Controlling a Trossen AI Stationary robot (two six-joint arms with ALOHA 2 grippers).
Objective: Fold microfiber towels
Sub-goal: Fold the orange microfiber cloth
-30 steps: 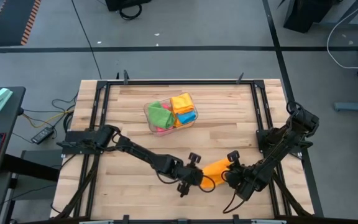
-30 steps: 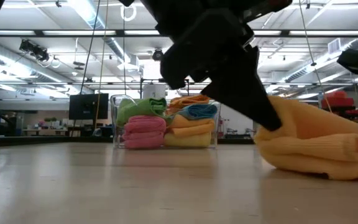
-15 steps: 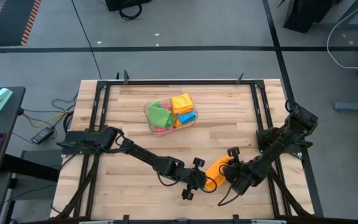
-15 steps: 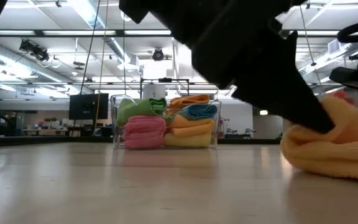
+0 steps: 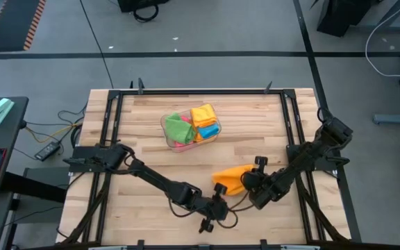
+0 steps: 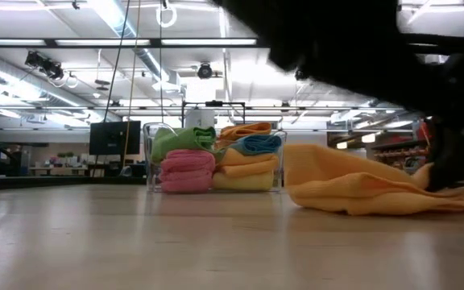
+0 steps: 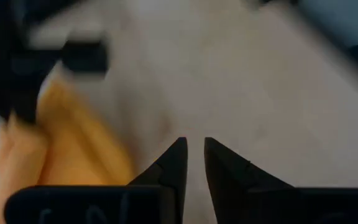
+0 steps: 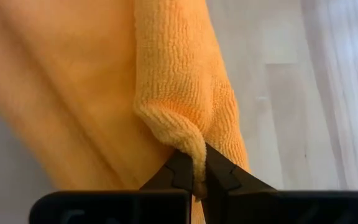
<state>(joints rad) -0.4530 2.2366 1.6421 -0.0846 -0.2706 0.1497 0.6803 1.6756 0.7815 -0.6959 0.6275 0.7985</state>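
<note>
1. At about 6 o'clock on the pale wooden worktop [image 5: 144,139], nearest the front edge, the left hand [image 5: 214,212] hovers low with its two dark fingers [image 7: 174,165] a narrow slit apart and nothing between them. The soft orange microfiber towel [image 5: 230,178] lies just beyond it, toward 5 o'clock. The risk, as I judge it: only one hand has the cloth, so any pull drags the whole towel instead of spreading it.

2. The right hand [image 5: 247,187], at about 4 o'clock, is pinched tight on a bunched edge of the orange towel [image 8: 185,112]; the wrist view shows a fold of pile caught right at the fingertips. That is a thin bite. A sharp tug could slip the hem out, and the cloth would drop in a heap.

3. The towel rests crumpled and part-spread on the worktop [image 6: 353,189], not flat. If a fold starts from here, wrinkles get folded in and the edges will not meet.

4. The two arms sit close together around the towel. If the left hand reaches for a corner, the wrists could knock each other.

5. Farther off, toward 12 o'clock, the clear plastic rectangular bin [image 5: 190,129] holds folded green, pink, yellow, orange and blue towels [image 6: 216,157]. It stands well apart, so a wide sweep is the only thing likely to disturb it.
</note>
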